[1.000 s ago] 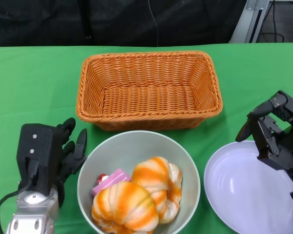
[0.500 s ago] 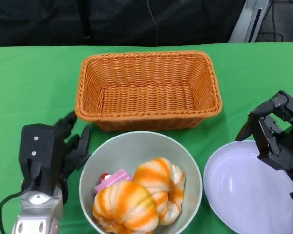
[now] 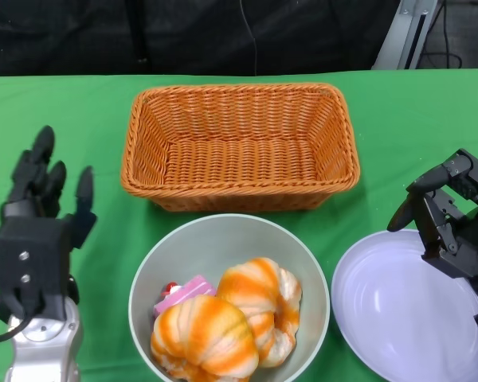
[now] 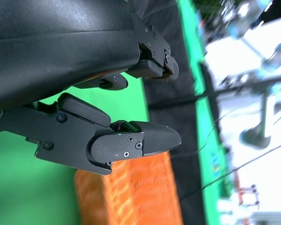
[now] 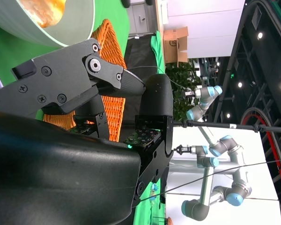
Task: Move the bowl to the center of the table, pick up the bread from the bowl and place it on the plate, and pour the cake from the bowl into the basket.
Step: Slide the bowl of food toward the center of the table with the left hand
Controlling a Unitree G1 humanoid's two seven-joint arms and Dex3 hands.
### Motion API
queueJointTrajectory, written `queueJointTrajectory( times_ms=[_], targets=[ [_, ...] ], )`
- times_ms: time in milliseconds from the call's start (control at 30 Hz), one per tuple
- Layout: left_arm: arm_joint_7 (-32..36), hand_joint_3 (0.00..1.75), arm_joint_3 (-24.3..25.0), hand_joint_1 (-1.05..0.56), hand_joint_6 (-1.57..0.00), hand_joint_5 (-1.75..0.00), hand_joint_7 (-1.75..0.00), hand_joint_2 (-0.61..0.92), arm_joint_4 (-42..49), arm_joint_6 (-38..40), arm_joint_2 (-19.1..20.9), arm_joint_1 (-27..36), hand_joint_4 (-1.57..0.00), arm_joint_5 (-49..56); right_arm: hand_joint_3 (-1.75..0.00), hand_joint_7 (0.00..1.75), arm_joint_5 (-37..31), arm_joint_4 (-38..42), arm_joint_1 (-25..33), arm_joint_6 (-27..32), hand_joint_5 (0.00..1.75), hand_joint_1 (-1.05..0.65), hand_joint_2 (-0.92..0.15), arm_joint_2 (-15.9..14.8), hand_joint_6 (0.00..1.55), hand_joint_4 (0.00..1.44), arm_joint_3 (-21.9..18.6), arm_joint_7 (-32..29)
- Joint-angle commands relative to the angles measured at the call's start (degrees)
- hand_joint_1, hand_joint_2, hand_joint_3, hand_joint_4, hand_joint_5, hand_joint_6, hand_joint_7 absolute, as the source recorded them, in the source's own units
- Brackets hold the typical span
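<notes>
Green cloth is covering the desk point(image 3: 72, 111), and a grey bowl point(image 3: 223, 239) is sitting near the front edge, just in front of the woven orange basket point(image 3: 240, 147). Two orange-striped bread rolls are lying in the bowl, the nearer bread point(image 3: 203, 336) pressing against the one behind it point(image 3: 264, 301), while a pink cake point(image 3: 185, 292) is peeking out on their left side, touching the bowl's inner wall. Just beside the bowl on the right, a pale lilac plate point(image 3: 398, 310) is resting on the cloth.

On the left, the left robot hand point(image 3: 38, 223) is hovering apart from the bowl, released, with its fingers point(image 3: 44, 151) spread and pointing away from the robot, grasping nothing. Its wrist view is showing bare fingers over the cloth with the basket beyond.

At the right, the right robot hand point(image 3: 446, 219) is hanging over the plate's far rim, shut, its fingers bent and closed together around nothing. The basket is holding nothing visible inside.
</notes>
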Motion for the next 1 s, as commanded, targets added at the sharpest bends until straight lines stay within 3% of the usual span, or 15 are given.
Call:
queueJointTrajectory(
  times_ms=[33,100,233,400,467,567,633,733,1000],
  targets=[
    [-1.9,0.31,2.3,-0.51,-0.62,-0.08,-0.06,0.92,3.7,-6.0,0.4,-1.9,-0.63,-4.1,-0.80,1.45,0.3,0.3,0.1,-0.6,1.70,-0.06,-0.80,-0.6,0.65,0.76,-0.4,-0.2],
    [-5.8,0.26,3.3,-0.46,-0.67,-0.09,-0.06,0.92,5.7,-8.9,0.6,-2.7,-0.70,-7.7,-0.81,1.45,0.5,0.3,0.1,-0.4,1.70,-0.06,-0.80,-0.6,0.64,0.76,-0.5,-0.2],
    [-13.4,0.16,4.7,-0.22,-0.96,-0.15,-0.11,0.92,9.5,-13.0,1.5,-3.8,-0.98,-12.8,-0.80,1.43,1.1,0.1,0.2,0.4,1.68,-0.06,-0.79,-0.7,0.64,0.76,-0.7,0.0],
    [-21.4,0.21,6.0,-0.07,-1.18,-0.26,-0.19,0.92,17.1,-19.3,3.6,-5.4,-1.17,-15.1,-0.79,1.36,1.4,1.0,-0.1,-0.3,1.64,-0.06,-0.79,-0.8,0.66,0.77,-1.1,0.4],
    [-22.2,0.25,6.0,-0.10,-1.22,-0.60,-0.23,0.92,20.6,-21.9,4.9,-6.1,-1.09,-14.0,-0.71,1.29,1.5,1.3,-0.2,-0.5,1.59,-0.08,-0.81,-1.0,0.68,0.78,-1.2,0.7],
    [-22.8,0.27,5.9,-0.10,-1.22,-0.97,-0.30,0.92,24.9,-25.3,6.4,-6.9,-0.95,-12.5,-0.60,1.21,1.8,1.8,-0.3,-0.9,1.53,-0.09,-0.85,-1.4,0.71,0.78,-1.3,1.7],
    [-23.6,0.29,5.9,-0.09,-1.21,-1.11,-0.37,0.92,27.1,-27.1,7.1,-7.3,-0.91,-12.1,-0.53,1.12,1.8,2.4,-0.7,-1.7,1.47,-0.10,-0.88,-2.1,0.72,0.76,-1.3,3.3],
    [-25.0,0.31,5.7,-0.09,-1.08,-1.22,-0.66,0.92,29.2,-28.5,7.7,-7.7,-0.86,-12.2,-0.43,0.99,-0.1,2.5,-0.9,-3.5,1.38,-0.12,-0.89,-3.1,0.74,0.72,-1.3,3.3],
    [-26.1,0.32,6.2,-0.12,-0.98,-1.30,-0.87,0.92,30.8,-30.8,7.8,-7.2,-0.82,-12.7,-0.25,0.70,-1.0,2.6,-2.1,-6.4,1.19,-0.22,-0.87,-5.9,0.65,0.62,-0.8,5.3]
  ],
)
